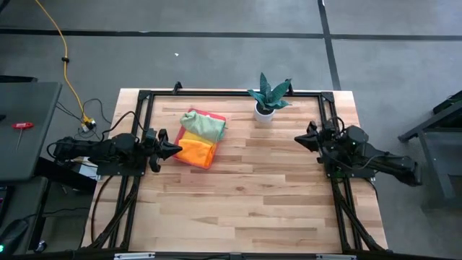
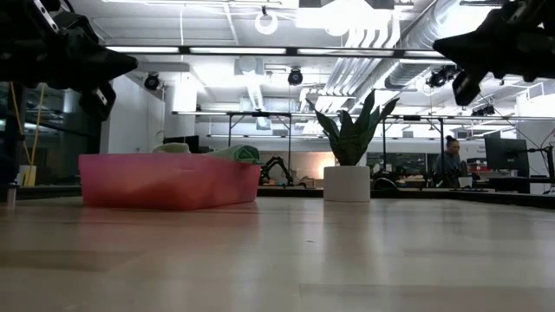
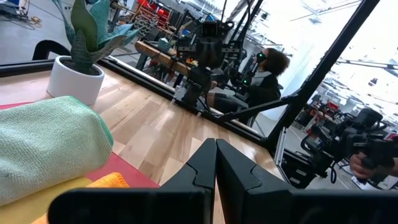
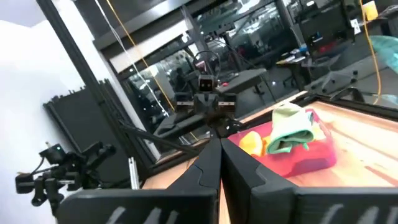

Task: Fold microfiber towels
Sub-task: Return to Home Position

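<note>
Folded microfiber towels lie stacked in a pink tray at the table's far left: a pale green one on top, a yellow one and an orange one below it. The green towel and the tray show in other views too. My left gripper hovers shut at the left edge, just beside the tray, pointing level at it. My right gripper hovers shut at the right edge, pointing level toward the table's middle. Both are clear of the table and hold nothing.
A potted plant in a white pot stands at the far middle of the table. A black frame runs along the far edge and both sides. Bare wood stretches across the middle and near half.
</note>
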Controlling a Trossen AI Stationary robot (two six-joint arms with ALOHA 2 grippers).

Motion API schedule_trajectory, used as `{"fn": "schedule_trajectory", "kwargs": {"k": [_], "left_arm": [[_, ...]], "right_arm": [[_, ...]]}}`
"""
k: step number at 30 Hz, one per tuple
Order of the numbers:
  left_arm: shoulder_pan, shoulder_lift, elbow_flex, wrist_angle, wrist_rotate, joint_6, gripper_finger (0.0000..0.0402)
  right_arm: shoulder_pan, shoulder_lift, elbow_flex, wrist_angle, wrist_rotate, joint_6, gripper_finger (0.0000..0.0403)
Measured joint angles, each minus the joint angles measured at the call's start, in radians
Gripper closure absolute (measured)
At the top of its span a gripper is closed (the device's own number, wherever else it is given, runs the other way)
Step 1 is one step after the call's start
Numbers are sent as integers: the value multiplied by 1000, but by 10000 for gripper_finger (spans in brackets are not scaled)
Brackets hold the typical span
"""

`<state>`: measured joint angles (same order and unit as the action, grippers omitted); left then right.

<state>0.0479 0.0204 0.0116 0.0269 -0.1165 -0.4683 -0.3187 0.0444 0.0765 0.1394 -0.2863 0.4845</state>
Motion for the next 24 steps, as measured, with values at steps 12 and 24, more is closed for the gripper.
{"fn": "schedule_trajectory", "kwargs": {"k": [12, 24], "left_arm": [[0, 3, 0, 0, 0, 0, 401], [0, 3, 0, 0, 0, 0, 401]], "right_arm": [[125, -41, -66, -53, 102, 3, 403], [188, -41, -67, -92, 180, -66, 403]]}}
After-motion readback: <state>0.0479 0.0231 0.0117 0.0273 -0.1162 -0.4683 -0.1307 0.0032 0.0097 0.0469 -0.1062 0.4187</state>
